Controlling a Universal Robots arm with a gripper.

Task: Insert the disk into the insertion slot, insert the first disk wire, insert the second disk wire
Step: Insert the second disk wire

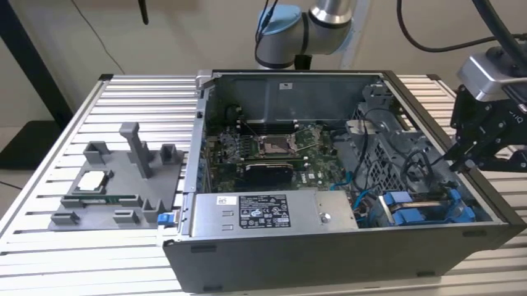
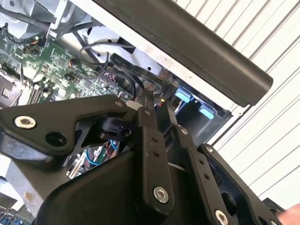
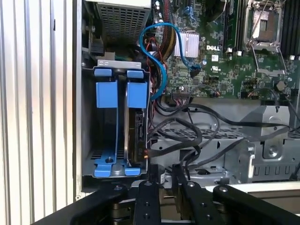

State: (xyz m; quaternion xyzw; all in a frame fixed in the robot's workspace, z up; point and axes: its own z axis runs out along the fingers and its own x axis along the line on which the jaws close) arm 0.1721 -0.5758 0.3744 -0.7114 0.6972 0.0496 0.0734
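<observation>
Gripper (image 2: 158, 104) by case edge (blue clips (image 2: 183, 96) near)

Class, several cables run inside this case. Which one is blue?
The blue cable looping between the motherboard and the insertion slot; the thick cables beside it are black.

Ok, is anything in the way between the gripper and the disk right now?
Nothing solid that I can see. The gripper hangs just off the end of the insertion slot, where the disk sits edge-on in its blue frame. Loose black cables crowd the space right beside it.
</observation>
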